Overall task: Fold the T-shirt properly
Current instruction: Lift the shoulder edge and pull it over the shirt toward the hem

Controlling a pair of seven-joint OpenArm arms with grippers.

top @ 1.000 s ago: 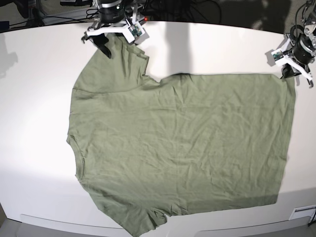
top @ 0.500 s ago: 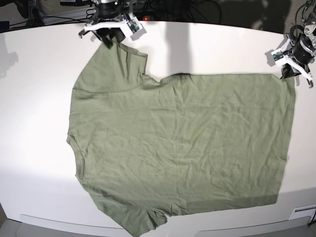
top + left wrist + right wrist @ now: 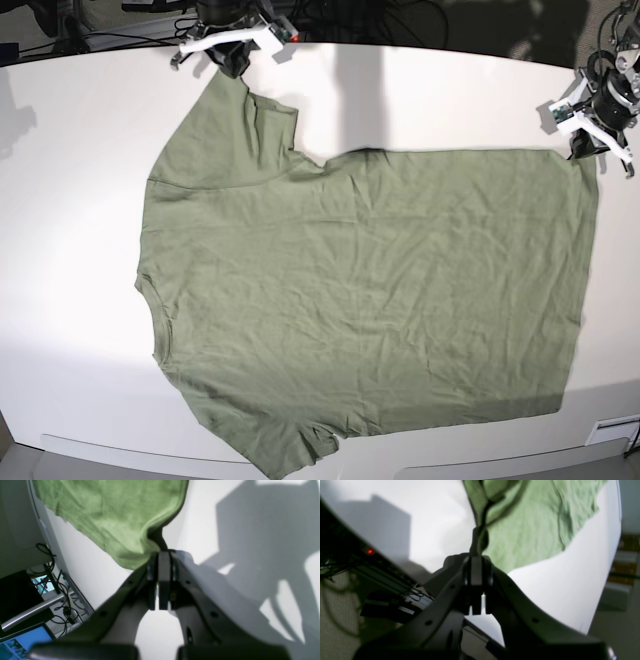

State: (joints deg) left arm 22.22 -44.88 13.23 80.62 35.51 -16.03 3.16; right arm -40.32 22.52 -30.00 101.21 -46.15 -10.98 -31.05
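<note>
The wrinkled sage-green short-sleeved cotton T-shirt [image 3: 370, 300] lies spread nearly flat across the white counter [image 3: 60, 200], filling the middle of the base view, one sleeve reaching to the upper left and the hem corner to the upper right. It seems to be pinned at these two far edge points so the cloth can be stretched smooth or lifted along one side for a fold.

The right gripper [image 3: 477, 555], at the top left of the base view, has its jaws pressed together on a twisted pinch of the sleeve tip, which hangs down from the tips and widens. The left gripper [image 3: 161, 555], at the upper right of the base view, is likewise clamped tight on the hem corner, the fabric bunching into a small peak right at its closed tips.
</note>
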